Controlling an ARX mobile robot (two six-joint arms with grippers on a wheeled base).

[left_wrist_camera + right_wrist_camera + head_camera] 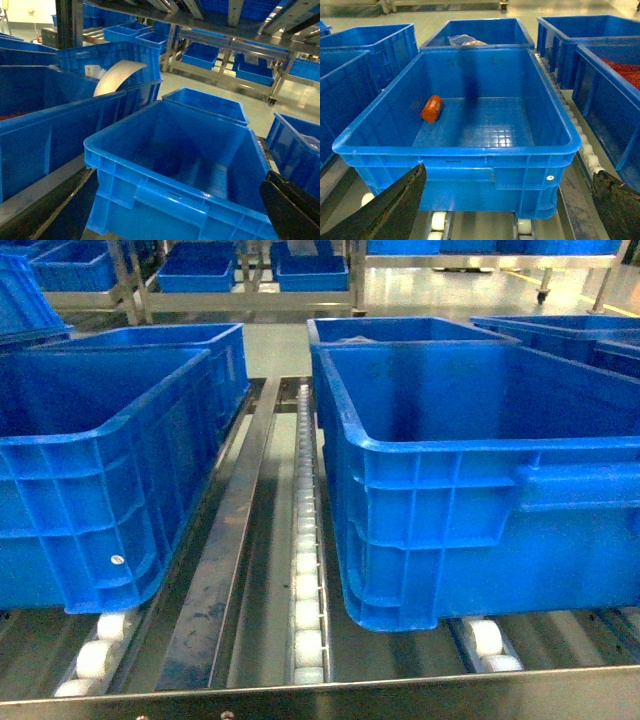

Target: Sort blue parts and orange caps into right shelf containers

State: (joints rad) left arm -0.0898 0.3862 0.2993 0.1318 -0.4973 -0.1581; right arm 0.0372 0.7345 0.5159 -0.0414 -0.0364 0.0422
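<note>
Orange cap point(431, 108) in blue crate point(470, 150), lettering unreadable | both grippers' fingers point(385, 210) apart, empty

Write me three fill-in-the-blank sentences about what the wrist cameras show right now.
1. The small rounded orange cap lies on its ____ inside the large blue plastic crate.
2. The crate rests on white ____.
3. The right gripper holds ____; its dark fingers are spread wide apart.

Missing words: side; rollers; nothing
</note>
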